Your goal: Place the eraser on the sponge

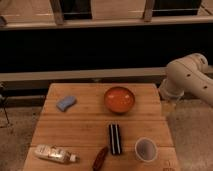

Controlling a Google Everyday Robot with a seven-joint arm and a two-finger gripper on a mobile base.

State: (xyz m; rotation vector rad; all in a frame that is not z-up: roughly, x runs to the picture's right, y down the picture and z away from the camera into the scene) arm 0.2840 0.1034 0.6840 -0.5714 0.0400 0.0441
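Observation:
The eraser (115, 138) is a black oblong block with a pale stripe, lying flat on the wooden table (85, 127) near its front edge. The sponge (66, 103) is a small blue pad at the table's back left, well apart from the eraser, with nothing on it. The white arm (190, 77) shows, bent beside the table's right back corner and running out of the picture at the right. The gripper itself is in view at the arm's end.
An orange bowl (120, 99) stands at the back centre. A white cup (145, 149) sits just right of the eraser. A brown oblong object (100, 158) and a lying white bottle (55, 154) occupy the front edge. A dark railing runs behind the table.

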